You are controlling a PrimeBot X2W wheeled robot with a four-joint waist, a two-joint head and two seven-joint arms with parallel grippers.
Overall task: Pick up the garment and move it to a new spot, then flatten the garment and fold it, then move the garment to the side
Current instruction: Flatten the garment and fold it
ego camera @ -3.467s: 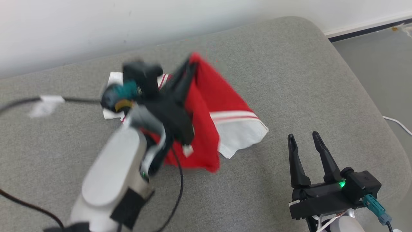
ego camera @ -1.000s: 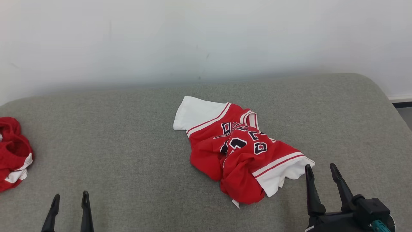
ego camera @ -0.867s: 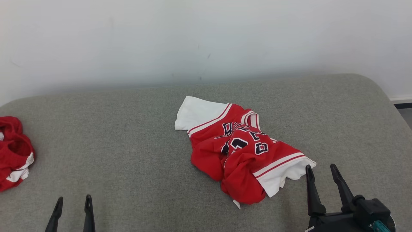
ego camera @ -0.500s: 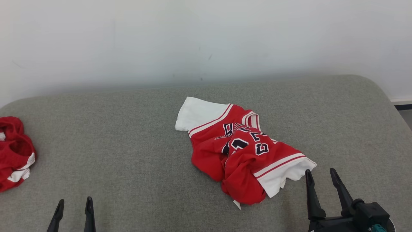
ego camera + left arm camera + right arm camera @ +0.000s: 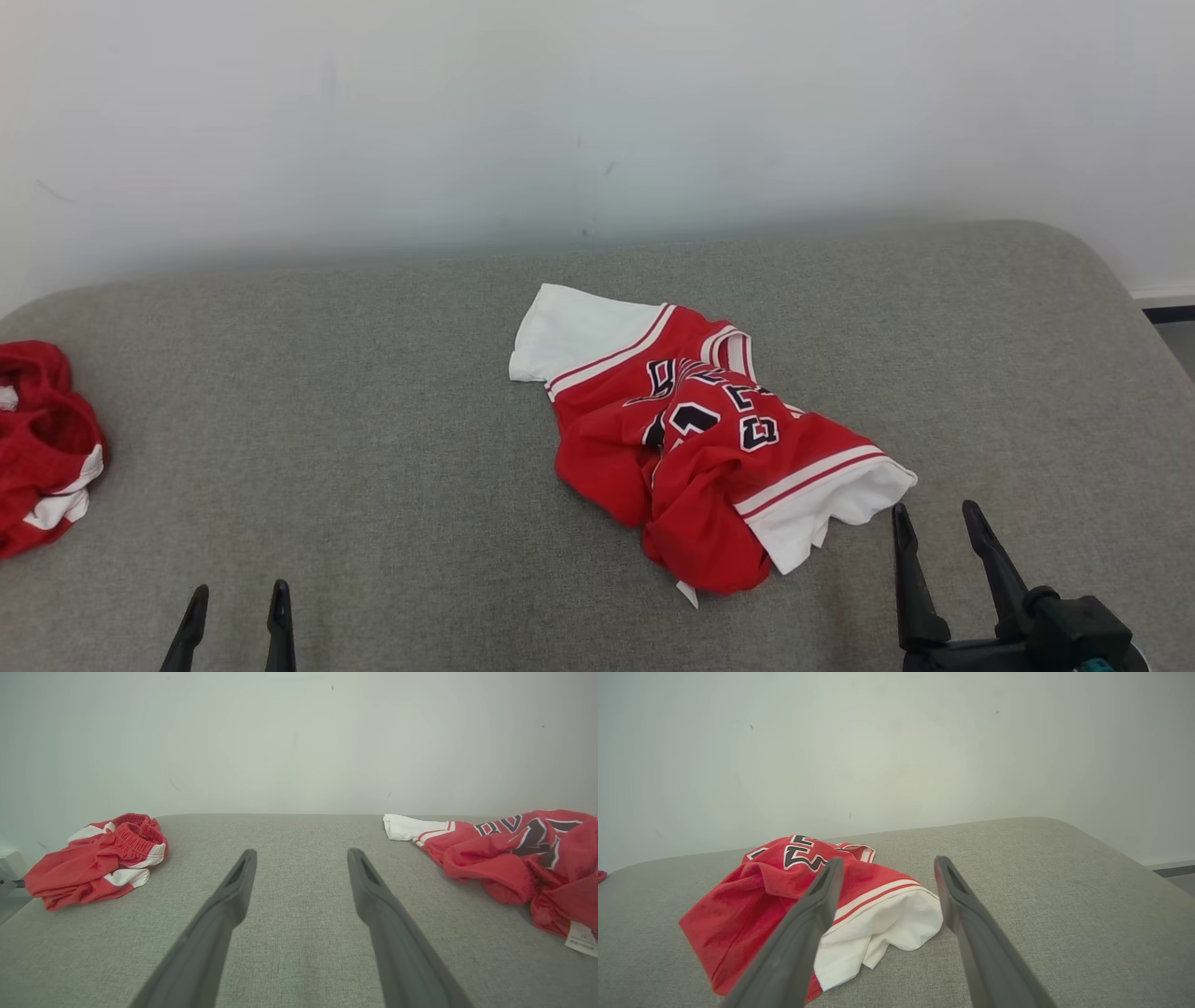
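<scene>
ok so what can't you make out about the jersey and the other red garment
Head view: lettering on the jersey is partly lost in its own crumpled folds.
Left wrist view: the jersey runs off the right edge; its white tag is too small to read.
Head view: the other red garment is cut by the left edge.
Right wrist view: the right end effector covers part of the jersey.

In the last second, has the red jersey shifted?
No. The red jersey keeps its spot below the far edge of the grey cushion; the whole picture drifted down slightly, so the camera moved.
</scene>
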